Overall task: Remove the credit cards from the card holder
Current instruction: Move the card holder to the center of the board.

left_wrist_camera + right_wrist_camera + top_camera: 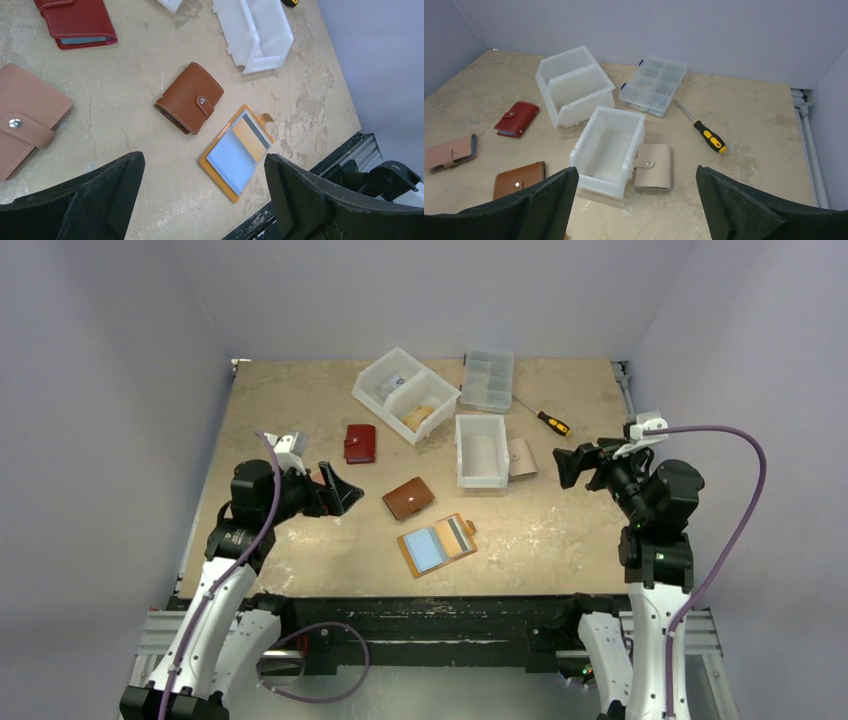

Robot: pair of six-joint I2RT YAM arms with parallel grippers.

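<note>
The card holder [437,545] is orange and lies open flat near the table's front edge; it also shows in the left wrist view [237,152]. A light blue credit card [231,157] sits in its left sleeve. A card with a grey stripe [252,131] sits in its right sleeve. My left gripper [340,490] is open and empty, held above the table to the left of the holder; its jaws stand wide apart in the left wrist view [202,165]. My right gripper [565,465] is open and empty at the right, apart from the holder, and also shows in the right wrist view [636,172].
A closed brown holder [408,498] lies just behind the open one. A red holder [360,443], a pink holder [25,120] and a beige holder [521,456] lie closed. Two white bins [481,450] [405,393], a compartment box [488,379] and a screwdriver [545,418] stand further back.
</note>
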